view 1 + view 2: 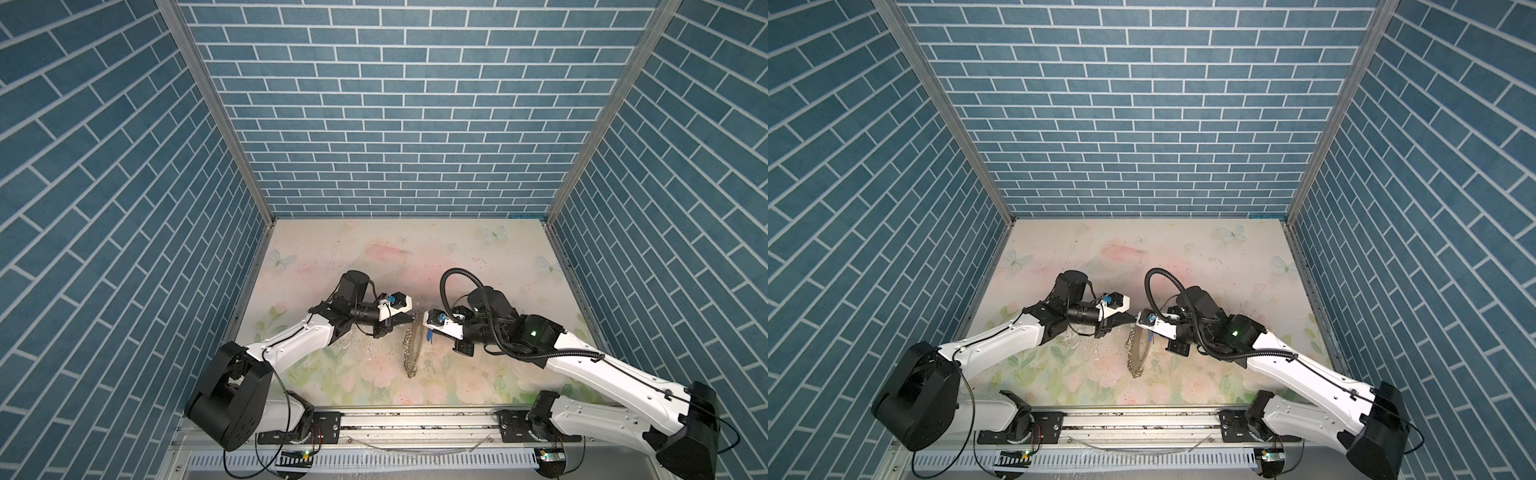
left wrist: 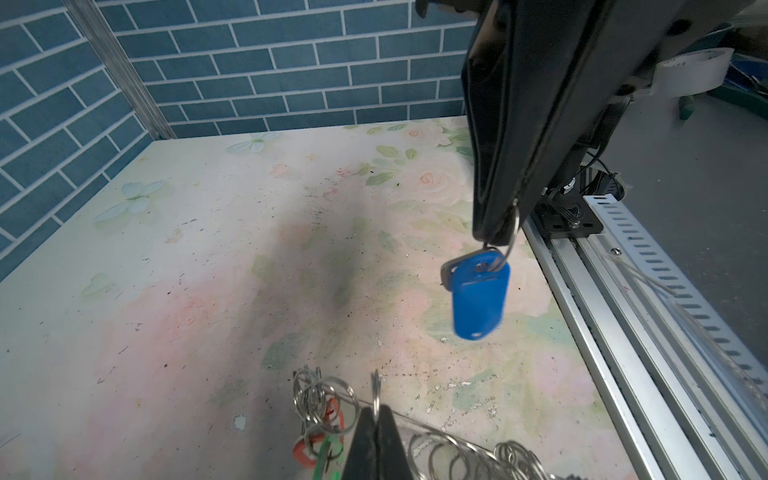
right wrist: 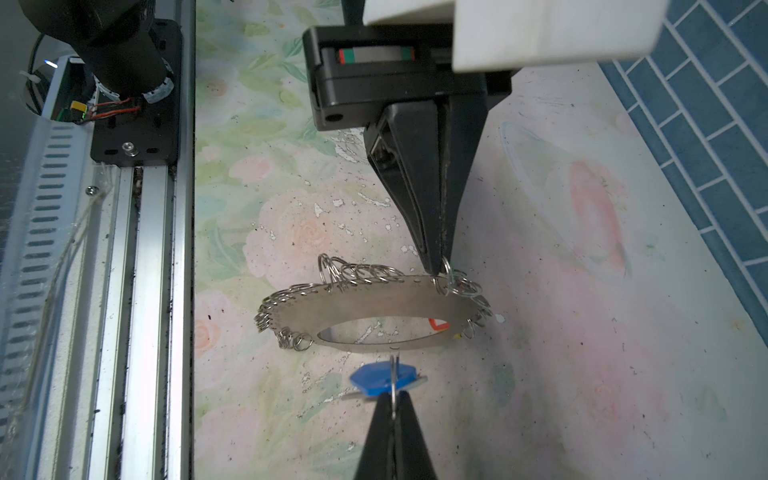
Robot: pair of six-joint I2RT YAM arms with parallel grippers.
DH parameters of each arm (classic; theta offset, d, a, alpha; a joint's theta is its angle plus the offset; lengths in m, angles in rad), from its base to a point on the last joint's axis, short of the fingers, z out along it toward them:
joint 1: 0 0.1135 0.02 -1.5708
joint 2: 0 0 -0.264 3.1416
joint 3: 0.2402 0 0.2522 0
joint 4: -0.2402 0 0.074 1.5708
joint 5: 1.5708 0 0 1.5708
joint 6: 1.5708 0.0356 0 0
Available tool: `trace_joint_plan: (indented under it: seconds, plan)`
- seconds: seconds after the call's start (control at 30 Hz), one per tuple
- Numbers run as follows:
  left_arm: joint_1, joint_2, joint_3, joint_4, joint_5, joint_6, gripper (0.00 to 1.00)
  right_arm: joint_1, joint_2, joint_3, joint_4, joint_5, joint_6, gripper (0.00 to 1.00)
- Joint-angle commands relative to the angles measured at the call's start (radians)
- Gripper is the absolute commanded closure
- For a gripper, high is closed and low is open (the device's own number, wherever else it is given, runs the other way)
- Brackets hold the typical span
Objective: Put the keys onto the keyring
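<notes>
- The left gripper (image 3: pixel 436 266) is closed tight, pinching one split ring (image 3: pixel 446 270) on the rim of the keyring (image 3: pixel 374 301). The keyring hangs from that pinch. Cannot tell if its low edge touches the table (image 3: pixel 540 332).
- The right gripper (image 3: pixel 392 415) is closed on the small ring of the blue key (image 3: pixel 374 381), which dangles free just beside the keyring, at its 3 o'clock in a top view (image 1: pixel 410 349).
- Handling, as a judgement: the keyring is a thin, stiff metal plate. It looks light but will likely swing on its single ring.
- The rings are slick, springy wire, so hold one at the wire, near the tips. The blue key looks light and pivots loosely.
- Both top views show the keyring edge-on near table centre, toward 6 o'clock, and the blue key as a speck.
- The right wrist view shows the plate's flat face, its hole and the rings all round.
- The left wrist view shows a red key (image 2: pixel 301 451) and a green key (image 2: pixel 328 446) bunched on the rings.
</notes>
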Motion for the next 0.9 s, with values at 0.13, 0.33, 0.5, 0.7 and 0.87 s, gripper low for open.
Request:
trace_joint_plan:
  seconds: [0.13,0.33,0.5,0.7,0.87]
  plan:
    - [-0.009,-0.011,0.018,-0.107,0.148,0.094,1.00,0.006,0.074,0.045,0.040,0.097,0.015,1.00]
    - [-0.012,-0.006,0.022,-0.150,0.171,0.120,1.00,0.006,0.085,0.037,0.098,0.044,-0.009,1.00]
    - [-0.011,-0.001,0.046,-0.147,0.175,0.105,1.00,0.020,0.087,0.002,0.143,-0.012,-0.025,1.00]
    - [-0.011,-0.002,0.044,-0.128,0.186,0.080,1.00,0.019,0.104,0.003,0.143,0.004,-0.029,1.00]
    - [-0.011,-0.003,0.042,-0.121,0.192,0.068,1.00,0.019,0.104,-0.015,0.151,-0.035,-0.025,1.00]
